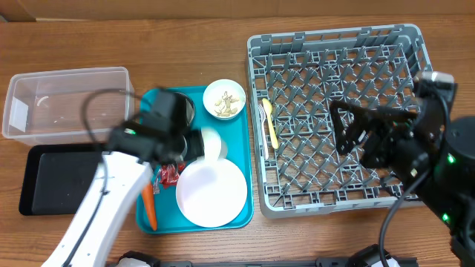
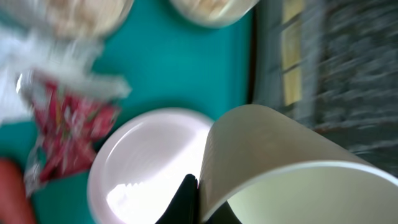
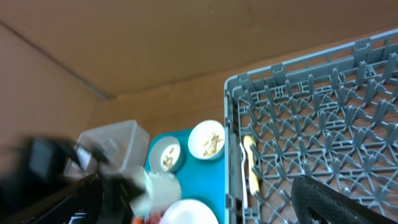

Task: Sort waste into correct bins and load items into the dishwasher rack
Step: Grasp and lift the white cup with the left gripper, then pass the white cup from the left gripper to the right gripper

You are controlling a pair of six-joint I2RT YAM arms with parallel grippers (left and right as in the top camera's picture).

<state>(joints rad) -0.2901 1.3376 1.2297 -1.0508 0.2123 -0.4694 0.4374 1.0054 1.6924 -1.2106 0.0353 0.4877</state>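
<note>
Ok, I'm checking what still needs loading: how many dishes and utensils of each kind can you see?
Small white bowls holding beige scraps, on the flat teal tray: 2
Round pale plate, on that tray: 1
White cup, pinched by the left tool: 1
Pale yellow plastic utensil, in the grey lattice rack: 1
White plastic fork, in that rack: 1
Total: 6

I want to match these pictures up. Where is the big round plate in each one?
Overhead: plate sits bottom middle, on the teal tray.
Left wrist: plate lower left, partly behind the white cup.
Right wrist: plate at bottom edge, cut off.
Shared landmark: the teal tray under it.
</note>
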